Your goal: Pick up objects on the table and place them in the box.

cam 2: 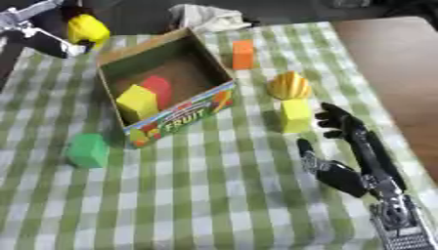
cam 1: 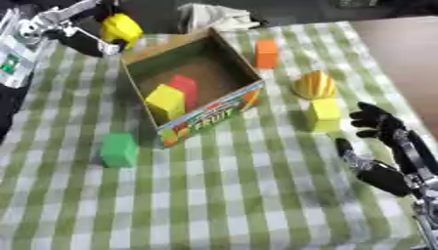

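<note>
Here, left hand [cam 1: 102,36] fingers curled round yellow object [cam 1: 121,28], beside box [cam 1: 224,105]

2 blocks [cam 1: 174,96] lie in the box [cam 1: 224,51], a cube [cam 1: 119,150] before it.

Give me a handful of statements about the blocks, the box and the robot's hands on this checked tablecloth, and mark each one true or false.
1. The box holds a yellow block and a red block. True.
2. The left hand holds nothing. False: it is up at the far left by the box, its fingers round a yellow object.
3. The green block lies inside the box. False: it sits on the cloth outside, near the box's front left corner.
4. The right hand is open, near the yellow-green block but not gripping it. True.
5. The orange block stands on the cloth to the right of the box. True.
</note>
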Motion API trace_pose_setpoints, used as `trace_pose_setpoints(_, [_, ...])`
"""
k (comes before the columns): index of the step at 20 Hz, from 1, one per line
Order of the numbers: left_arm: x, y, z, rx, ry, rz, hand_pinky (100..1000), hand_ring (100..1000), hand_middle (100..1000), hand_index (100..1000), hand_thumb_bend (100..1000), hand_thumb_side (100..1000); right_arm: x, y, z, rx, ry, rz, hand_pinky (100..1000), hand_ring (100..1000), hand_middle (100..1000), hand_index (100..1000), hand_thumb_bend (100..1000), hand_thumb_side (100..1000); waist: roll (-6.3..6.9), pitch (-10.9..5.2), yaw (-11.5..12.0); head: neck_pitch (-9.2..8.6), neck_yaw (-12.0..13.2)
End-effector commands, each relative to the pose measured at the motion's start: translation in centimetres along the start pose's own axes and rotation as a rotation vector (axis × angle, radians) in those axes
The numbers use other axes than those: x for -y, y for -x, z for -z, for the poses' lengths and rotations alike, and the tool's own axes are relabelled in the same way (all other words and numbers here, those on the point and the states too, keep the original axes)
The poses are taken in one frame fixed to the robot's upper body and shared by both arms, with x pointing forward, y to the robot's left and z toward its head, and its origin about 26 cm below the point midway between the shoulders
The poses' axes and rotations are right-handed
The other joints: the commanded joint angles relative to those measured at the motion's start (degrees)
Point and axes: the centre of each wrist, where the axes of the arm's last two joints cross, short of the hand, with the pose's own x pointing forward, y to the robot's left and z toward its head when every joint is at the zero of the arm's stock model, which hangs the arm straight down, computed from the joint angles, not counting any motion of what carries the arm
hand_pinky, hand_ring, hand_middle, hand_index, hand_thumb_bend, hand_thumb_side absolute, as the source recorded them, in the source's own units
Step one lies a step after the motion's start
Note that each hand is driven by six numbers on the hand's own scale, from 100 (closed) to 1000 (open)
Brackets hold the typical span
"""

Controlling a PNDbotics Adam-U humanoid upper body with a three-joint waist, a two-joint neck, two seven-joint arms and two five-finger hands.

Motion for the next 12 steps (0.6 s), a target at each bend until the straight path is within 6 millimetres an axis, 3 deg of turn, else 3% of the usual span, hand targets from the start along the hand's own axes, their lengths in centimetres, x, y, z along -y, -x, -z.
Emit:
trace_pose_setpoints(1, [0.2,-1.6,2.1,0.073,0.030,0.040,623,580,567,729,295,100,0.2,-0.3,0.2,0.019,-0.002,0.003,739,800,781,932,317,329,-0.14,-1.00,-0.17,0.27,0.27])
trace_pose_setpoints(5, [2.8,-2.6,3.6,0.110,0.097,0.031,686,684,684,799,387,120,0.1,-0.3,0.3,0.020,-0.004,0.006,739,800,781,932,317,329,-0.12,-0.93,-0.47,0.27,0.07])
trace_pose_setpoints(10, [4.0,-2.4,3.4,0.116,0.123,0.037,734,756,782,867,630,393,0.2,-0.3,0.3,0.019,-0.001,0.005,739,799,780,933,317,328,-0.09,-0.91,-0.51,0.27,-0.21])
trace_pose_setpoints(12, [3.1,-2.3,2.9,0.121,0.099,0.048,741,759,789,870,657,434,0.2,-0.3,0.2,0.018,0.000,0.004,739,799,780,933,317,329,-0.04,-0.92,-0.38,0.27,-0.42])
